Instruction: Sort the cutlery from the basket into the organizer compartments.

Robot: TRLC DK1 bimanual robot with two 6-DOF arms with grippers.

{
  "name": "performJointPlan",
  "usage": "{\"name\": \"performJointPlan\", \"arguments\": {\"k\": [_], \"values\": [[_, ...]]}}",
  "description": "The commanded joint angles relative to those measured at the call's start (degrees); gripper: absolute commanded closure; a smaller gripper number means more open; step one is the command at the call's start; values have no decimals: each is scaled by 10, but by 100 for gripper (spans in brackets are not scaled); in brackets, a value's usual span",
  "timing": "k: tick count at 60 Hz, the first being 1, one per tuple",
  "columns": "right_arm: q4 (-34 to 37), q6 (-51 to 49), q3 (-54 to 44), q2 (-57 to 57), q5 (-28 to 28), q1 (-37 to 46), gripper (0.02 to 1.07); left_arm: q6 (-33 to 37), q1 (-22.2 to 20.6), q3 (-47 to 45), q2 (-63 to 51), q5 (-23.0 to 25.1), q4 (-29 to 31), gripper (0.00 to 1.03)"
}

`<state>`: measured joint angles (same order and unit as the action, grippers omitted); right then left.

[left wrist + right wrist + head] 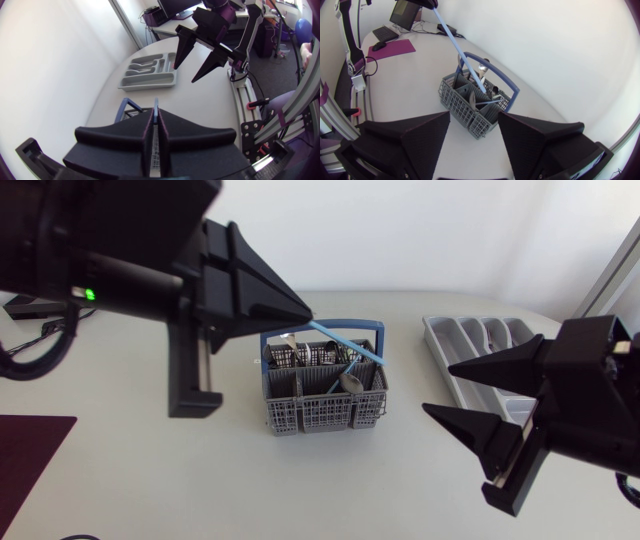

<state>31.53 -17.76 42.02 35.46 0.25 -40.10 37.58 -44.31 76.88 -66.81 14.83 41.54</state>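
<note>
Two robot arms hang over a pale table (150, 480). At the left arm's end, the left gripper (306, 315) has its wedge fingers pressed together on the upper end of a long light-blue plastic utensil (348, 342). The utensil slants down to a grey plastic mesh basket with a blue hoop handle (320, 415). Its lower end lies over the basket's far side; whether it is clear of the compartments cannot be told. A silver metal spoon (351, 381) and other metal cutlery (288, 340) stand in the basket. The right gripper (436, 388) hovers with fingers spread wide and nothing between them, off to the right of the basket. A grey plastic organizer tray (470, 340) lies at the table's far right, well apart from the basket. A dark red mat (30, 450) lies at the left edge.
</note>
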Motion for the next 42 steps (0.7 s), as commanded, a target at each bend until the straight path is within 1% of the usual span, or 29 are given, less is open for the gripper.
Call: {"name": "performJointPlan", "arguments": {"k": [1,12,21,31,42], "values": [[0,9,-26,-9,-1,-15,37,-44,-15,13,-30,19,4,100],[-23,-9,-55,-19,-2,-34,37,-92,-21,54,-89,65,28,100],[-45,-24,-71,-21,0,-41,37,-112,-29,78,-118,93,37,100],[-70,-29,-86,-23,4,-46,38,-123,-41,85,-140,107,41,100],[-97,-30,-92,-8,5,-50,51,-130,-43,87,-156,122,41,100]]}}
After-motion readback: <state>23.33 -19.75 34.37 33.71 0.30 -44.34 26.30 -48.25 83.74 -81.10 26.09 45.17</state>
